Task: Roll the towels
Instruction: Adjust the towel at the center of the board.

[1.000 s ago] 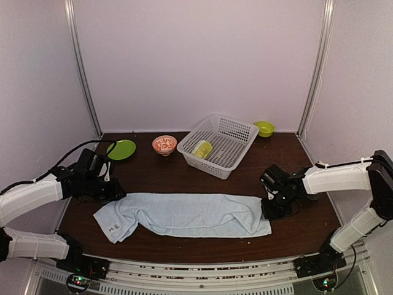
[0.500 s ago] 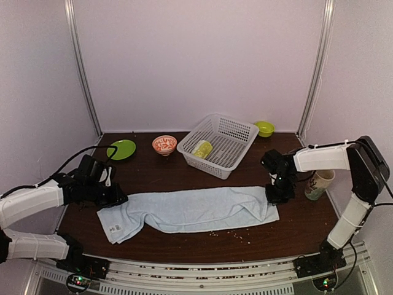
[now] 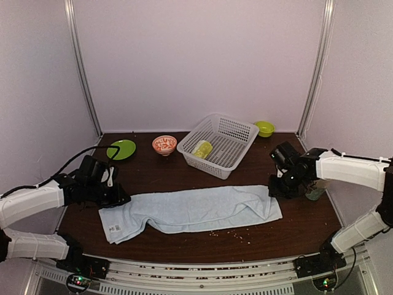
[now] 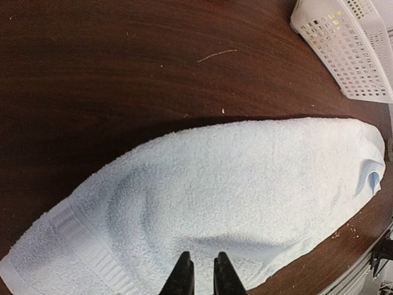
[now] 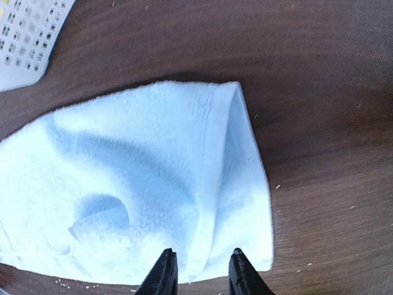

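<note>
Towel status, left to right.

The left gripper (image 4: 202,258) is at the left end of the pale blue towel (image 3: 196,209). Its fingers are nearly pressed together above the cloth, with nothing in the slit.

The towel lies flat mid-table (image 3: 184,175) as a long folded strip, just in front of the basket (image 3: 233,157). The lime-green towel (image 3: 202,149) sits in the basket as a roll.

The right gripper (image 5: 201,255) is at the right end. Its fingers are part-spread and straddle the doubled edge; can't tell if they actually clamp it.

Risks:
- The left end is wider and bunched, with a narrow waist beside it, so a roll started there would likely cone or telescope.
- If the right gripper catches only the top layer, the fold opens.
- Uneven pull from the two ends would skew the strip.
- The crumbs (image 3: 233,232) along the near edge could get rolled in.

Axis: the long axis runs left-right across the table, slightly skewed, with the right end a bit farther back. The tagged corner points toward the left arm.
</note>
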`<move>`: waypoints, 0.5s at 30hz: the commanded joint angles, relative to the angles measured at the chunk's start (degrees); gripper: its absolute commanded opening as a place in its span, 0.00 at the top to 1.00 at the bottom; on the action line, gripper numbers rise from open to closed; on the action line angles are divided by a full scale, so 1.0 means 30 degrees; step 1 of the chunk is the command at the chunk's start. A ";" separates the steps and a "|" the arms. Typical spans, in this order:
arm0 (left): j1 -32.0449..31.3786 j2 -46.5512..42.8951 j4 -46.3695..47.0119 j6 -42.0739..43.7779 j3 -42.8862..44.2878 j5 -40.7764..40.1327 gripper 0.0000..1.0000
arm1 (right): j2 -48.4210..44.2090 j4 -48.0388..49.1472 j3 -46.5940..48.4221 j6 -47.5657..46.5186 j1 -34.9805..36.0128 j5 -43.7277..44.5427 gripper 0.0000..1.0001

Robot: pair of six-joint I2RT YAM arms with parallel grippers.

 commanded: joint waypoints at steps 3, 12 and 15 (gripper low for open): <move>-0.0488 -0.0346 0.0620 -0.0432 0.0243 -0.0047 0.89 | 0.0308 0.3316 -0.2575 0.2815 0.0550 -0.2042 0.74; -0.0781 -0.0410 0.0445 -0.0658 0.0198 -0.0287 0.88 | 0.1007 0.4751 -0.3767 0.3077 0.0551 -0.2718 0.75; -0.0821 -0.0320 0.0446 -0.0637 0.0216 -0.0353 0.88 | 0.1460 0.4923 -0.3785 0.3055 0.0550 -0.2832 0.74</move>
